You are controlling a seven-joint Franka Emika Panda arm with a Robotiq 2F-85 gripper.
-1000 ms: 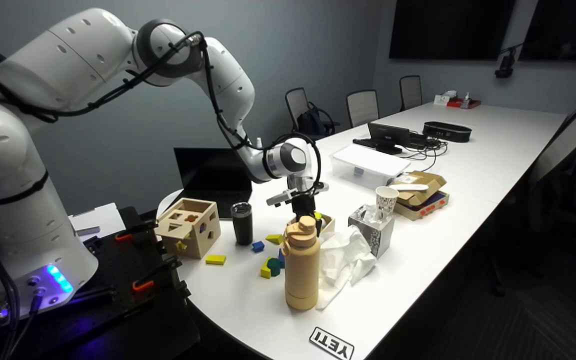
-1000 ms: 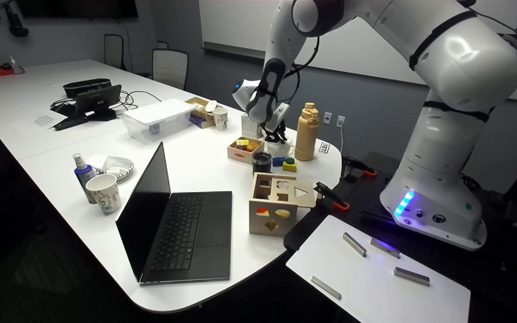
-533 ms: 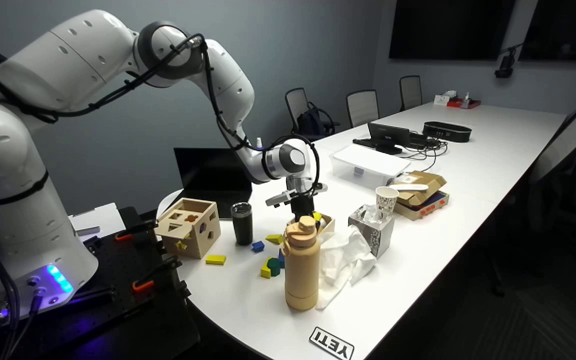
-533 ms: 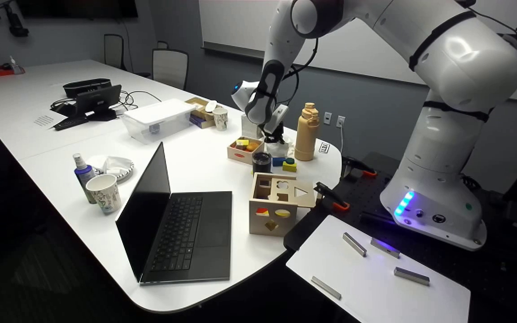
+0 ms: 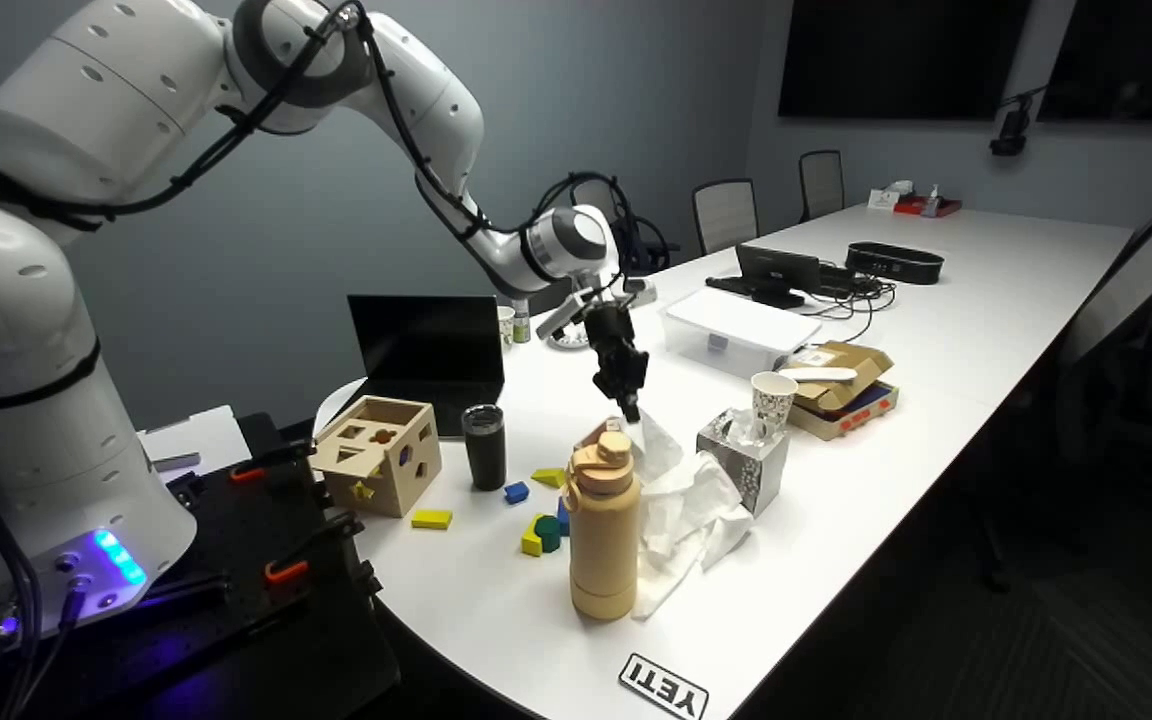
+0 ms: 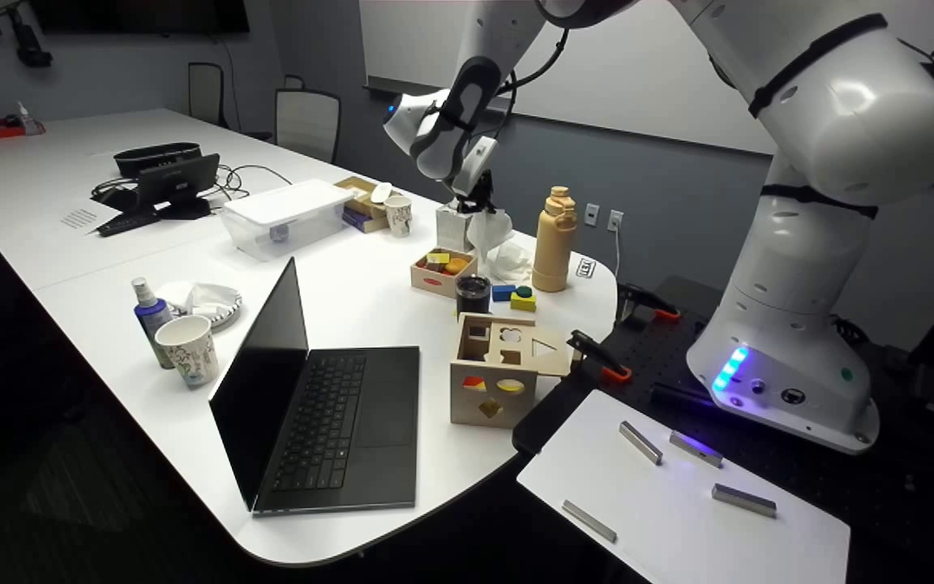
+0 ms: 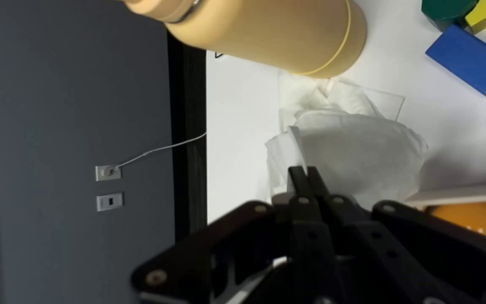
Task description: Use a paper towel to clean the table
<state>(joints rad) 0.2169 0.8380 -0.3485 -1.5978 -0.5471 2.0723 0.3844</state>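
As read left to right in an exterior view, passing shape-sorter box (image 5: 391, 485), laptop (image 5: 426, 350), dark tumbler (image 5: 485, 447) and loose blocks (image 5: 547, 533) on the table (image 5: 496, 595), arrived at gripper (image 5: 631, 412), held above the table beyond the tan bottle (image 5: 604, 545). Found pressed together, pinching a fold of paper towel (image 5: 654, 450), hanging below in both exterior views; confirmed tip against tip in wrist view. Took step in hand as lifting the towel, not yet wiping. Farther right, noted crumpled white heap (image 5: 701, 515) on the table, between bottle and tissue box (image 5: 744, 468); could not tell whether joined to the raised part or separate. For next move, judged necessary: bringing the towel down flat onto the table and sweeping with light pressure, keeping well off bottle, blocks and wooden tray (image 6: 444, 284), since likely to topple or scatter if brushed. Compared with the earlier frame, again left to right: brought paper cup (image 5: 506, 328) and most of spray bottle (image 5: 522, 325) into sight from behind the arm (image 5: 436, 110); raised gripper from low beside the tray, drawing part of the towel up along with it; shifted nothing visible among blocks, bottle or tissue box.
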